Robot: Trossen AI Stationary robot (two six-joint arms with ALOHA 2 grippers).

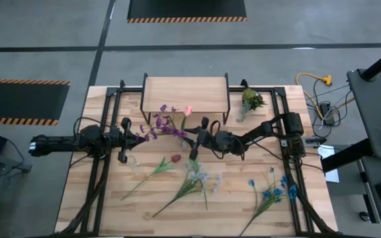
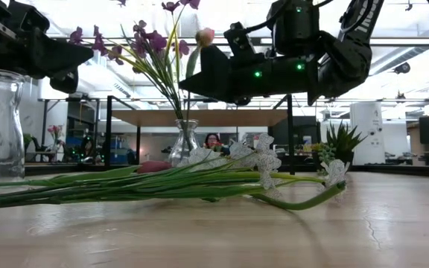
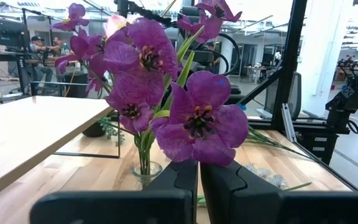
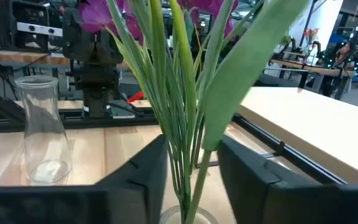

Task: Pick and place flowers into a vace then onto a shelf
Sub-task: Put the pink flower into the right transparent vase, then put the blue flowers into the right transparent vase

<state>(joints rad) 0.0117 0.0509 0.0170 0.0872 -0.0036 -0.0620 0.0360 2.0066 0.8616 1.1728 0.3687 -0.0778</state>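
A small glass vase stands on the table in front of the shelf. It holds purple flowers and a pink bud. My right gripper is open, and its fingers stand on either side of the green stems, just above the vase mouth. My left gripper is shut and comes in level from the table's left, right under a purple head. Loose dark red, whitish and blue flowers lie flat on the table. My left gripper sits with its shut fingertips right below a purple flower head; I cannot tell whether they touch it.
An empty glass carafe stands on the table near the left arm. A leafy green-yellow sprig sits by the shelf's right end. Black frame rails run along both table sides. A person sits in the room beyond.
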